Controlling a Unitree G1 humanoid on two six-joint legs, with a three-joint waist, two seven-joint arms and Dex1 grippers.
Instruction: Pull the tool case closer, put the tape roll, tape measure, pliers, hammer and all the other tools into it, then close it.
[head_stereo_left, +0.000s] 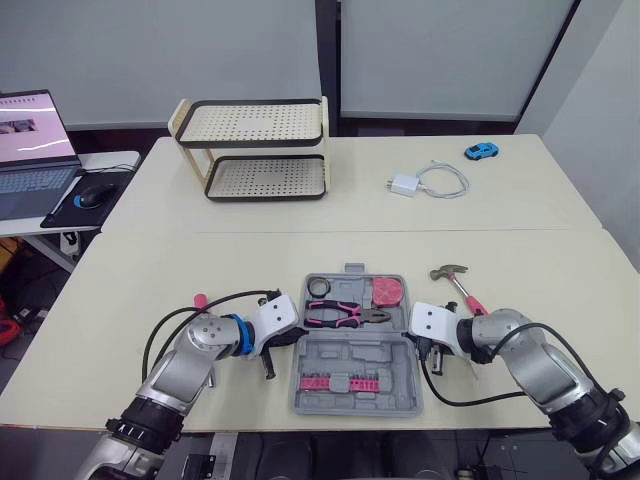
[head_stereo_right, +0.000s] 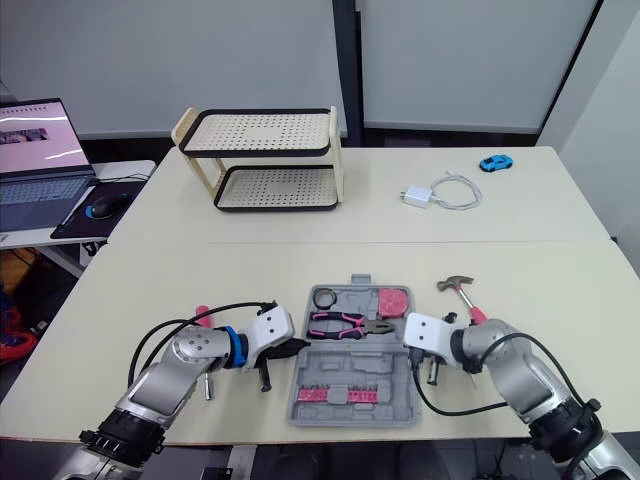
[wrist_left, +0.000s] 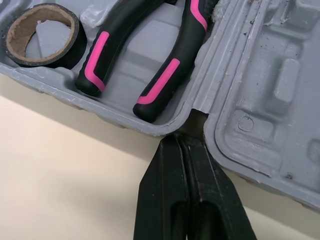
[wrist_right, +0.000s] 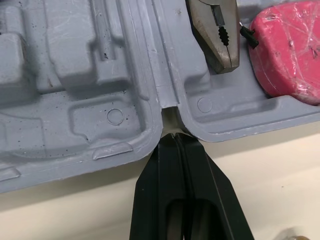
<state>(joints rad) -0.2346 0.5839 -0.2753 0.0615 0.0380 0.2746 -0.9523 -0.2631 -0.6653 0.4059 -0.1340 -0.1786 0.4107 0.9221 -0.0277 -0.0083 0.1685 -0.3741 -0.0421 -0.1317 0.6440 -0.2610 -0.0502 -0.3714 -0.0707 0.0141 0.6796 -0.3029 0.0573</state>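
Observation:
The grey tool case (head_stereo_left: 356, 357) lies open near the table's front edge. Its far half holds the black tape roll (head_stereo_left: 320, 288), the pink-handled pliers (head_stereo_left: 345, 314) and the pink tape measure (head_stereo_left: 388, 292). Pink bits sit in its near half. The hammer (head_stereo_left: 458, 282) lies on the table just right of the case. My left gripper (wrist_left: 181, 139) is shut, with its tip at the hinge notch on the case's left side. At the matching notch on the right side is the tip of my right gripper (wrist_right: 174, 137), also shut. A pink-handled tool (head_stereo_left: 199, 299) lies behind my left arm, partly hidden.
A two-tier rack (head_stereo_left: 258, 150) stands at the back left. A white charger with its cable (head_stereo_left: 428, 182) and a blue toy car (head_stereo_left: 481, 151) lie at the back right. A laptop (head_stereo_left: 35, 150) and a mouse (head_stereo_left: 90, 197) are on a side table to the left.

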